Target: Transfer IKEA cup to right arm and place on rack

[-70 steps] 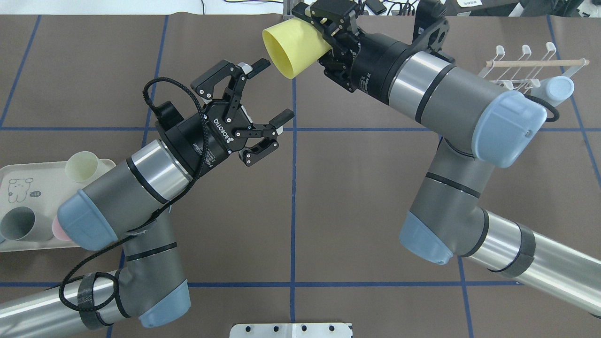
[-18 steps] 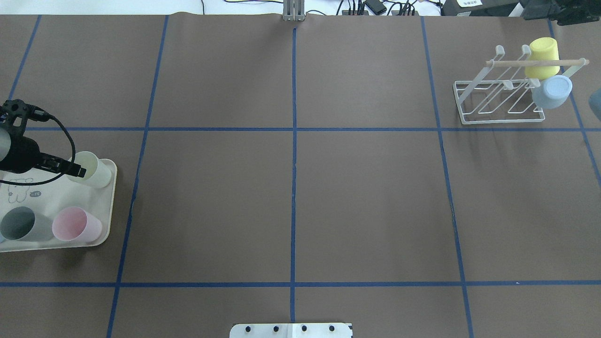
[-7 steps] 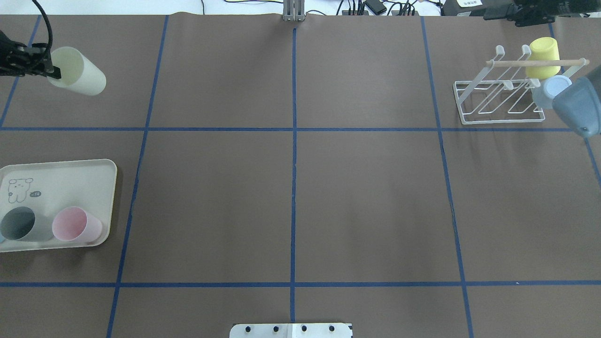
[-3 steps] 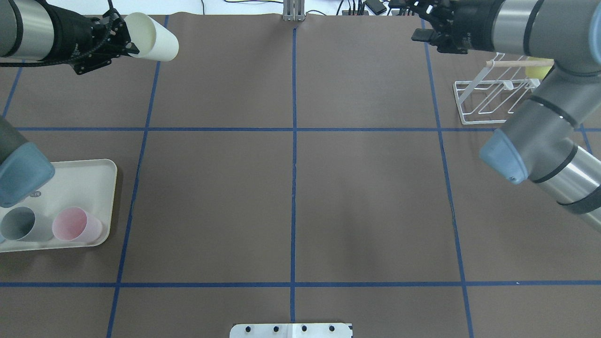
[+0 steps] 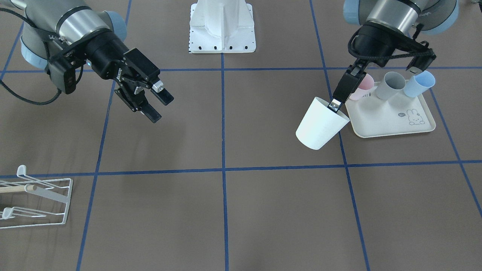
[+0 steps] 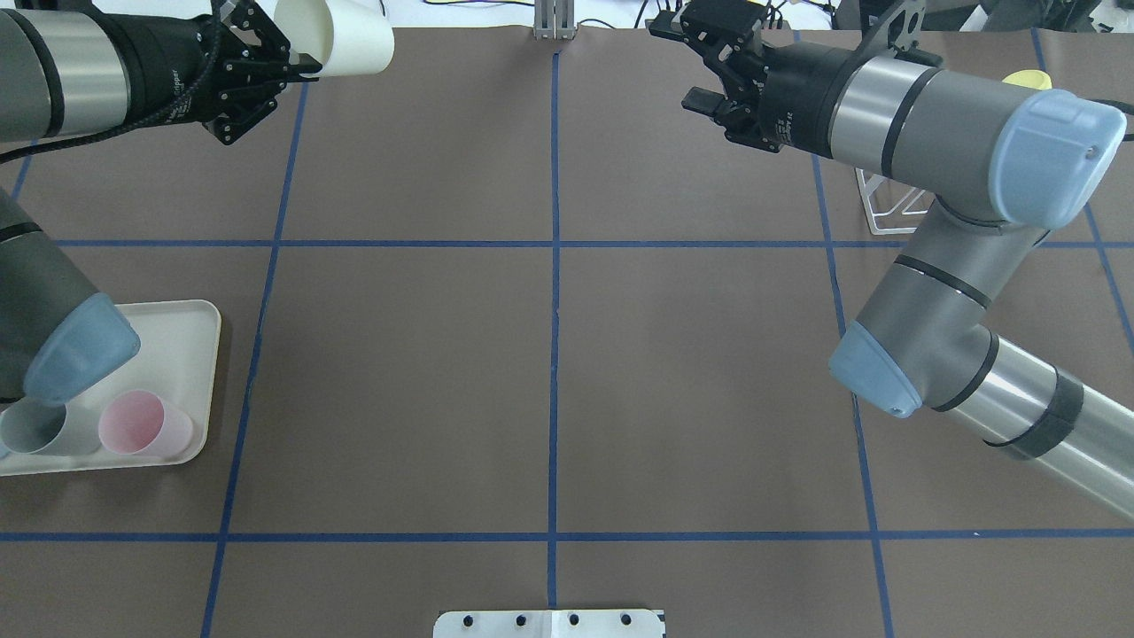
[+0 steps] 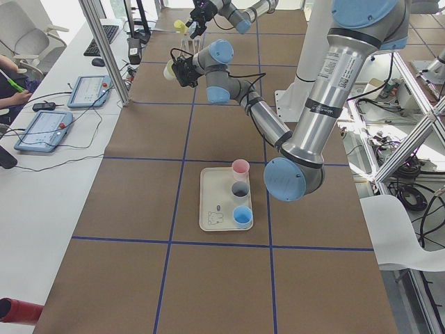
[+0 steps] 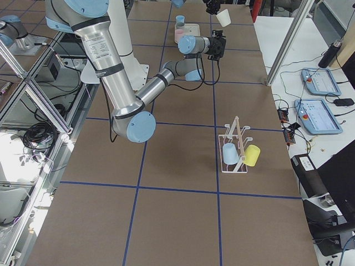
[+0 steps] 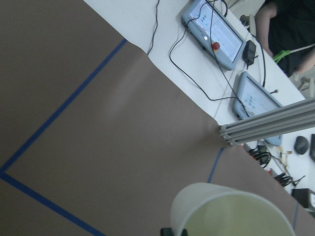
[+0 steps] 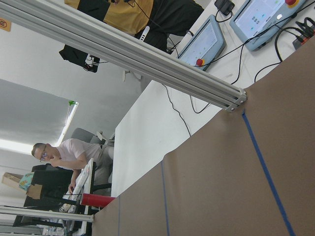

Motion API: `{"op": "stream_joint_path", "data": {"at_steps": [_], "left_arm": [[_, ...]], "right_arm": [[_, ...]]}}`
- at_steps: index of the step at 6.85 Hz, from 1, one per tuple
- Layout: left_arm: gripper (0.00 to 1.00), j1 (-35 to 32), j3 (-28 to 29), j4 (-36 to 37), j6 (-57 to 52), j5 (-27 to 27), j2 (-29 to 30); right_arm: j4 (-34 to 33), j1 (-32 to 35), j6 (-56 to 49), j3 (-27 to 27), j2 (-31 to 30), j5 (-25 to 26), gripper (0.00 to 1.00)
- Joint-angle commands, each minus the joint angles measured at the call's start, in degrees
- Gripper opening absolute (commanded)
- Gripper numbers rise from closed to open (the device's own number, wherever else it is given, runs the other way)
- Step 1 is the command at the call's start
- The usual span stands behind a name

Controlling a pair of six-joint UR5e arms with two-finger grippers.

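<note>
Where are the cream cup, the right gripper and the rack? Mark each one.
cream cup (image 5: 320, 126), front-facing view, on its side wall.
right gripper (image 5: 160, 108), front-facing view, midway between its open fingertips.
rack (image 5: 19, 188), front-facing view, on its wooden rod.

Behind the right hand (image 6: 678, 66), the rack (image 6: 889, 215) is mostly hidden by its arm (image 6: 921, 115); the IKEA cup (image 9: 231, 214) is cropped.

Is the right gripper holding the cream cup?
No: the left gripper pinches the cream cup by its rim, while the right gripper is open and empty.
</note>
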State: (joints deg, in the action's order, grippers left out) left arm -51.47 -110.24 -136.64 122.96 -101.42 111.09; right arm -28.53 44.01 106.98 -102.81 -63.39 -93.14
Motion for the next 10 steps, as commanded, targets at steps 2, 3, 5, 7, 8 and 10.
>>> {"op": "stream_joint_path", "data": {"at_steps": [2, 3, 5, 7, 8, 10], "left_arm": [[0.00, 3.0, 6.9, -24.7, 18.3, 6.5, 0.2], [0.00, 6.3, 9.1, -31.2, 21.6, 11.4, 0.4], [0.00, 12.4, 14.1, -45.8, 29.7, 23.6, 0.5], [0.00, 18.0, 17.5, -49.5, 31.1, 31.7, 5.2], [0.00, 19.6, 20.3, -49.5, 31.5, 33.2, 9.2], [0.00, 20.0, 22.3, -49.2, 31.4, 33.3, 11.8]], "right_arm": [[0.3, -3.4, 4.5, 0.3, 4.3, 5.1, 1.00], [0.3, -4.8, 5.2, 0.4, 5.5, 7.2, 1.00], [1.1, -5.1, 6.7, 0.4, 6.6, 9.1, 1.00], [2.7, -5.8, 6.7, 0.9, 7.1, 9.6, 1.00], [2.6, -6.3, 6.7, 0.9, 7.1, 10.2, 1.00], [2.7, -7.1, 6.6, 1.6, 7.1, 10.4, 1.00]]}}
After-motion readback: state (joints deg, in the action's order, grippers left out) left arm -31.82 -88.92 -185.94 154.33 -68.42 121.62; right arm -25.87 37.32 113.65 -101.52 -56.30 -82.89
